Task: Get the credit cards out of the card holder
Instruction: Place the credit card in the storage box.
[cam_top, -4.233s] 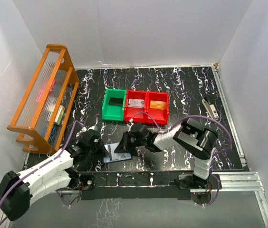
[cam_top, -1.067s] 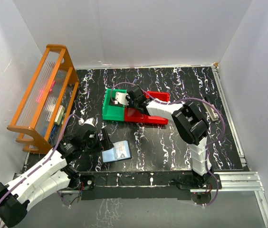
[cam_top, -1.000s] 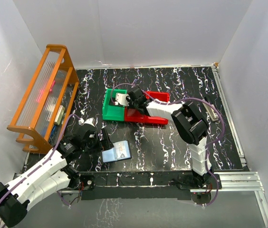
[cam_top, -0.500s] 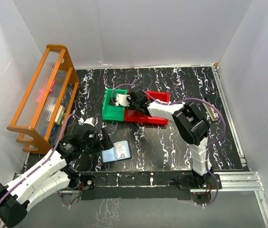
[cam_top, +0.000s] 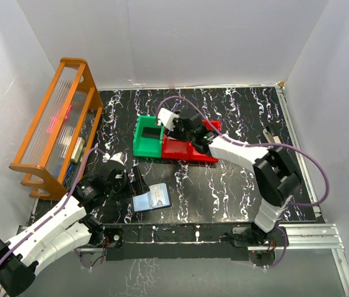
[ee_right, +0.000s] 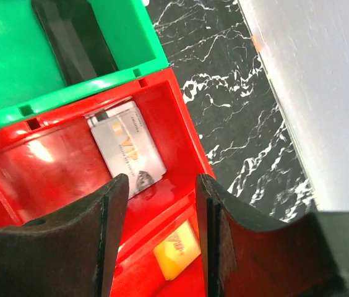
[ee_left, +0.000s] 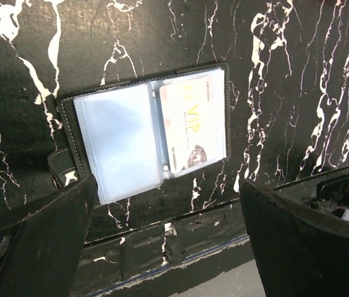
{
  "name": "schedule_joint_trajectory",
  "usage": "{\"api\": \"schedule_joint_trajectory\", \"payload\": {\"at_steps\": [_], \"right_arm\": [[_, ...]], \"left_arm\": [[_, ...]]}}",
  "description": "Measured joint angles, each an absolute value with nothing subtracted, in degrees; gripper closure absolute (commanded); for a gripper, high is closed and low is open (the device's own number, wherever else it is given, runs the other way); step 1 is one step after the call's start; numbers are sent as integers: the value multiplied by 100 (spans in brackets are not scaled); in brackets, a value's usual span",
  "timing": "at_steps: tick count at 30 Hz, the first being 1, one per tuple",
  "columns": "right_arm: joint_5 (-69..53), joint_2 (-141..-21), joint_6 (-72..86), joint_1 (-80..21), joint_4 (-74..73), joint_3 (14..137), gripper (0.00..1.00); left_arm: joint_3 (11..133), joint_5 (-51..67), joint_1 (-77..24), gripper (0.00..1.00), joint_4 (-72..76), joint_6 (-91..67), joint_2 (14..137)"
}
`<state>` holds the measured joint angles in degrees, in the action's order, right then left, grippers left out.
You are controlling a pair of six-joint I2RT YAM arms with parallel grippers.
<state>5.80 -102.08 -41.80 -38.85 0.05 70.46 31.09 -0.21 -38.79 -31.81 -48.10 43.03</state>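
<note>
Black marbled counter carries everything; orange rack stands along its left edge, not involved. Green bin and red bins sit in a row mid-counter; right hand hangs over them, fingers apart, nothing between. Bin contents: black card in the green, white card in the nearest red, orange card in the next. Holder lies open and flat near the front edge, well apart from the bins; left hand hovers above it, fingers spread wide to either side, touching nothing. Left sleeve looks empty; right sleeve holds one pale VIP card; judged one card left to draw. Handling, judged: card thin, stiff, light, slick-faced; clear sleeve soft and likely to cling; holder light, apt to skid on the polished counter unless pinned. Best hold is an edge of the card at the sleeve mouth; which edge is open cannot be told.
</note>
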Motion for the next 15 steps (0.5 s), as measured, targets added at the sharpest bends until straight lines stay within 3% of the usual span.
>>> {"api": "schedule_joint_trajectory", "payload": {"at_steps": [9, 15], "right_arm": [[-119, -7891, 237, -3859, 696, 5419, 53], [-1131, -7382, 2714, -3852, 1015, 4329, 54]], "left_arm": [[3096, 539, -3879, 2, -2602, -5000, 4453], [2886, 1048, -3879, 7, -1804, -5256, 4801]]}}
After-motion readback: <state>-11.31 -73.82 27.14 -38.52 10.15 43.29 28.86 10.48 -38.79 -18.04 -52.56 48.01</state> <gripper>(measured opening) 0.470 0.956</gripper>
